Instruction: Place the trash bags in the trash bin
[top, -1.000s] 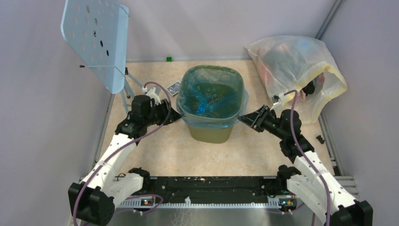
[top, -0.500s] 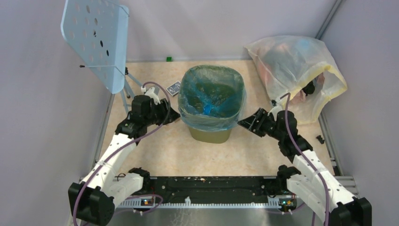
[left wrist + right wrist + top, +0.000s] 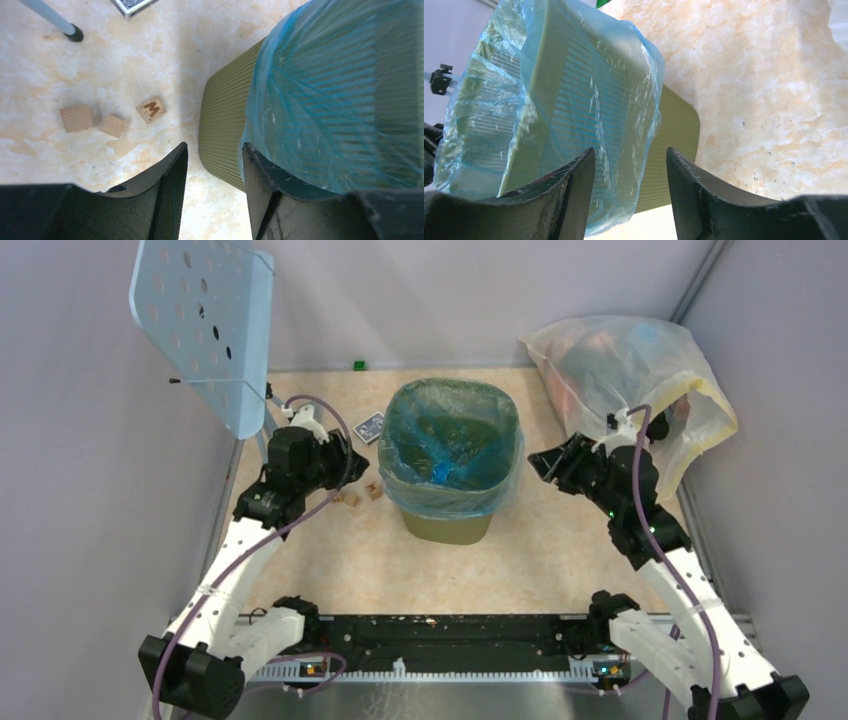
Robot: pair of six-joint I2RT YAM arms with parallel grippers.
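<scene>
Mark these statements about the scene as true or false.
1. The thin light-blue plastic bag lines the olive-green plastic bin, folded over its rim. True.
2. The left end effector grips that bag. False: it is open, holding nothing.
3. Three small wooden blocks lie left of the bin. True.
4. The right end effector is shut. False: it is open and empty.
5. A stuffed bag sits inside the bin. False: the yellowish-clear stuffed bag lies to the bin's right.
</scene>
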